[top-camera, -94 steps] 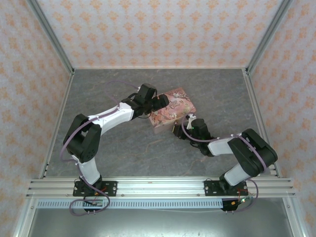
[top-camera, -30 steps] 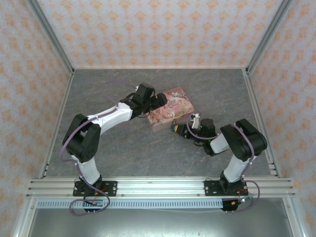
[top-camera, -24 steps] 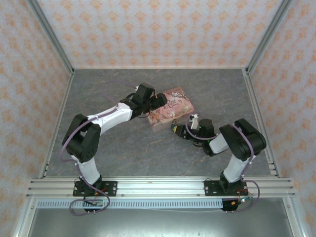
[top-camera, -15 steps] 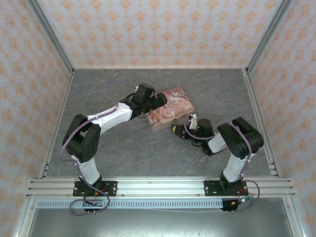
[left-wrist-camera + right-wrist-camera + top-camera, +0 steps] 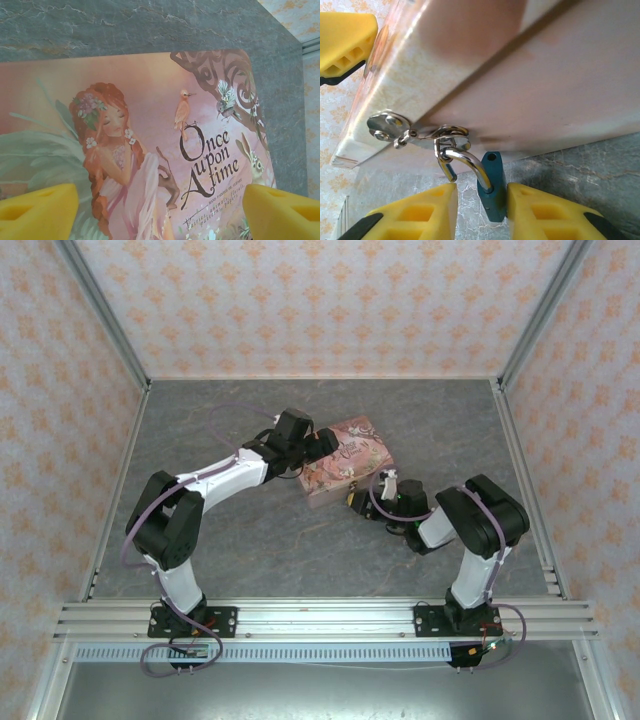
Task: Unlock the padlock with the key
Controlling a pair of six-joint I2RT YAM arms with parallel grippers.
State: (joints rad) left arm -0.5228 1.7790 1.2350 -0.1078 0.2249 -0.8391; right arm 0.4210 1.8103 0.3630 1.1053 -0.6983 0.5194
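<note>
The teal-blue padlock [image 5: 492, 200] hangs at the front wall of the pink floral tin [image 5: 520, 75]. Its silvery shackle [image 5: 470, 162] stands sprung out of the body, one leg free, hooked through the tin's latch ring [image 5: 451, 134]. My right gripper [image 5: 480, 195] straddles the padlock body: the right finger [image 5: 540, 210] touches it, while a gap shows at the left finger [image 5: 420, 212]. The key is out of view. My left gripper [image 5: 160, 200] is open wide, its yellow fingertips [image 5: 37, 207] low over the tin's lid [image 5: 150, 125].
The tin [image 5: 350, 455] lies mid-table on the grey stone surface [image 5: 250, 540], with my left gripper [image 5: 318, 445] at its left end and my right gripper [image 5: 358, 502] at its front wall, by the latch. Patterned walls and metal frame rails enclose the table.
The right arm's forearm and elbow have swung left, and its gripper has edged closer to the tin's front wall. The left arm and the tin have stayed put.
</note>
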